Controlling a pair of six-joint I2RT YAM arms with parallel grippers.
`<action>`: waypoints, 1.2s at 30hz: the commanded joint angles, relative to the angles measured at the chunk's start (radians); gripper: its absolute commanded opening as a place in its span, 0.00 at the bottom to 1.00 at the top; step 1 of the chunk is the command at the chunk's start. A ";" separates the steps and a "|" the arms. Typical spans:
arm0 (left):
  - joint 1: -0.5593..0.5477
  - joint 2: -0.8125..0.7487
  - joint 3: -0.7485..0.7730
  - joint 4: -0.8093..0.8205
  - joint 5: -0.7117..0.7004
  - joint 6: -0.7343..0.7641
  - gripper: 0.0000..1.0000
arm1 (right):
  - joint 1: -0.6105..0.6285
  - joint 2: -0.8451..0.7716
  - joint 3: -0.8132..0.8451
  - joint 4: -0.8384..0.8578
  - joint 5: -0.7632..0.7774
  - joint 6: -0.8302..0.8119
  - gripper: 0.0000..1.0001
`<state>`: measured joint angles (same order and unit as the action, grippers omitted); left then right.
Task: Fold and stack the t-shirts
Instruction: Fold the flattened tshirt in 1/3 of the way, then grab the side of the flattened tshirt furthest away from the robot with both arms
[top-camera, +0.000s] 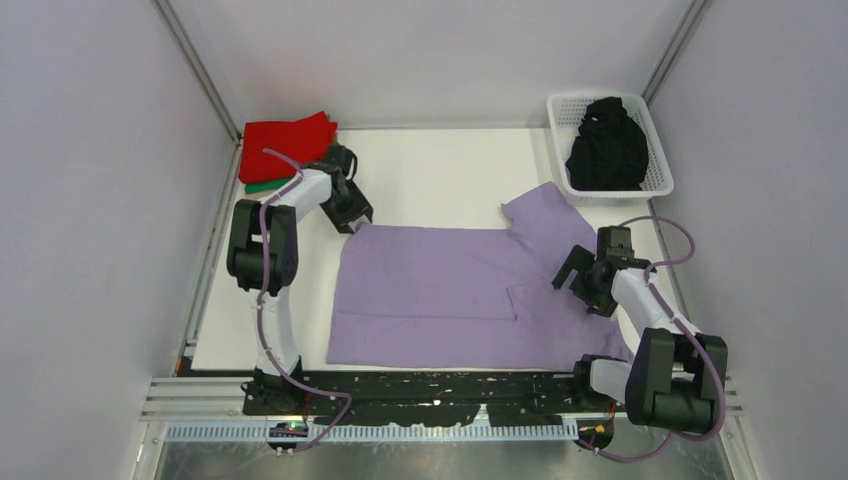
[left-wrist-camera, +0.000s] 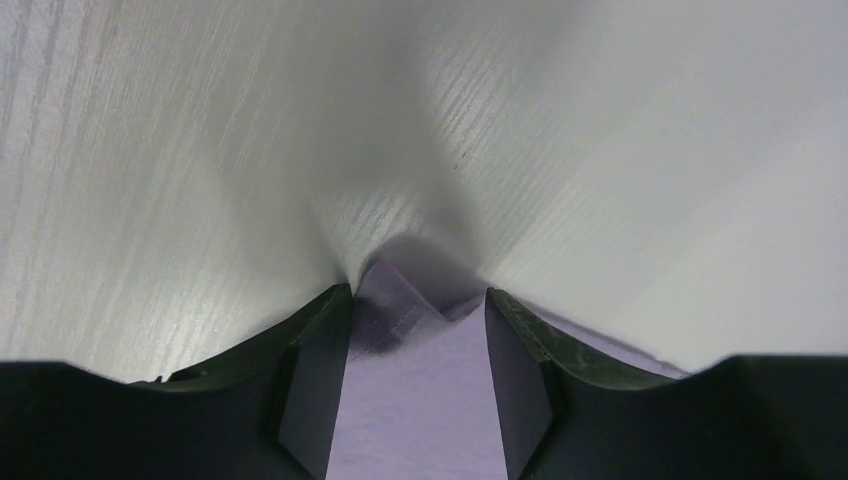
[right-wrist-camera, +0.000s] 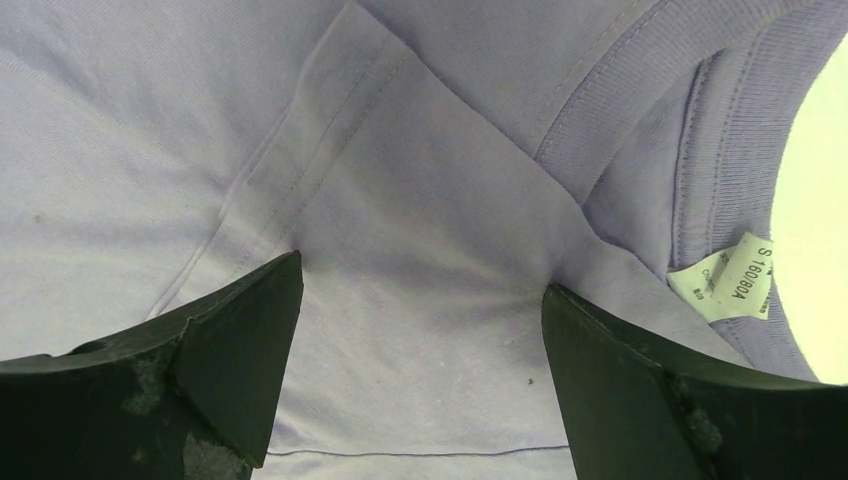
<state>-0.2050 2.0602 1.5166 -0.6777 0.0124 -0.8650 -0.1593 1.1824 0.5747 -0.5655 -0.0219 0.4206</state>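
Note:
A large lavender t-shirt (top-camera: 440, 290) lies spread flat on the white table, one sleeve pointing to the back. My left gripper (top-camera: 351, 216) is down at the shirt's far left corner. In the left wrist view it is open (left-wrist-camera: 418, 295), and the corner of the cloth (left-wrist-camera: 400, 310) lies between the fingers. My right gripper (top-camera: 583, 285) is over the shirt's right side. In the right wrist view it is wide open (right-wrist-camera: 422, 275) just above the cloth, beside the ribbed collar (right-wrist-camera: 620, 80) and the size label (right-wrist-camera: 735, 280).
A folded red t-shirt (top-camera: 285, 145) lies on a green one (top-camera: 262, 186) at the back left corner. A white lattice basket (top-camera: 560, 100) at the back right holds a crumpled black t-shirt (top-camera: 607, 145). Grey walls enclose the table.

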 joint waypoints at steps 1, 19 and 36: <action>-0.006 0.015 0.038 -0.051 0.000 0.029 0.49 | -0.005 -0.024 -0.011 -0.020 -0.020 -0.009 0.95; -0.012 0.002 0.120 -0.117 -0.055 0.180 0.00 | 0.100 -0.140 0.077 0.044 0.035 -0.065 0.95; 0.027 0.001 0.165 -0.173 -0.126 0.256 0.00 | 0.349 0.686 0.994 0.060 0.186 -0.222 0.96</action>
<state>-0.2043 2.0804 1.6272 -0.8284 -0.0689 -0.6411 0.1905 1.7115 1.3876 -0.4877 0.1211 0.2642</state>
